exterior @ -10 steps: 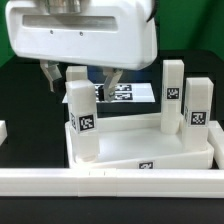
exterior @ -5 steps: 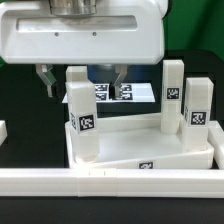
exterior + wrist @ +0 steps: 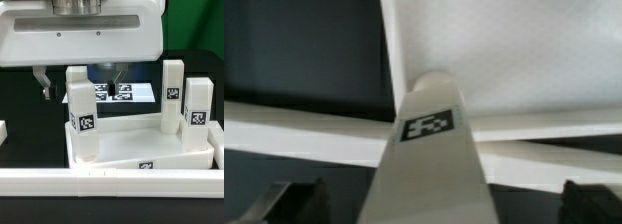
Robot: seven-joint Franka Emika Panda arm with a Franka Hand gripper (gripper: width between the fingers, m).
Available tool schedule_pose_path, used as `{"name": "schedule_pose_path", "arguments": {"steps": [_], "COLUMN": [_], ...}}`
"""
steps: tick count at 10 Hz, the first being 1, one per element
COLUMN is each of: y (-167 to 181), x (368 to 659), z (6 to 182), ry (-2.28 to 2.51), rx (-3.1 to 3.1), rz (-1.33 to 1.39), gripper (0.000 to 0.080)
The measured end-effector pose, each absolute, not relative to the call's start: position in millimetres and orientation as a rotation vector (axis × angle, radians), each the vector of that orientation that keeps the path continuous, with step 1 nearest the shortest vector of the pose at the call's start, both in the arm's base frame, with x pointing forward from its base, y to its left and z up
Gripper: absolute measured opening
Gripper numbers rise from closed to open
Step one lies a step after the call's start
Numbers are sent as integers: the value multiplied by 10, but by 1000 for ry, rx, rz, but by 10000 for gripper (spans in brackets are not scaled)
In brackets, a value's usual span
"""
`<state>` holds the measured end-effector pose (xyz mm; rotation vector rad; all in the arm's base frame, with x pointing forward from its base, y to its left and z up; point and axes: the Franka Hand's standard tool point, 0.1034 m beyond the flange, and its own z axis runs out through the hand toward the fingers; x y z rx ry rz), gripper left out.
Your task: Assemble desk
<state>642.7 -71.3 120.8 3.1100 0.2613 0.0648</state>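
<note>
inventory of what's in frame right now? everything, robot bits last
tabletop: 1, white, tray-like with raised rim, centre of the exterior view
legs: 4 standing, white blocks with black-white tags, one at each tabletop corner; one of them also shows close up in the wrist view
marker board: 1, white with tags, flat on the table behind the tabletop
long rail: 1, white, across the front of the exterior view
table: 1, black surface under everything
gripper: 1, white body with dark jaws, open, at the front leg on the exterior view's left, holding nothing
</note>
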Motion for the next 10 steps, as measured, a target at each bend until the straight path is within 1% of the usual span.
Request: {"name": "schedule_pose_path", "arguments": {"steps": [1, 2, 3, 4, 5, 8, 10], "y": [-718, -718, -719, -719, -721, -723, -724], "x": [6426, 6426, 6426, 6426, 6424, 6422, 6419], "z": [1208, 1208, 1208, 1208, 1205, 1204, 1195], "ry": [280, 275, 275, 275, 269, 151, -199], "rx": [3108, 3109, 3109, 3109, 3110, 3120, 3123], "rz": [65, 65, 64, 64, 64, 65, 67], "gripper": [649, 546, 411, 411, 290, 290, 290]}}
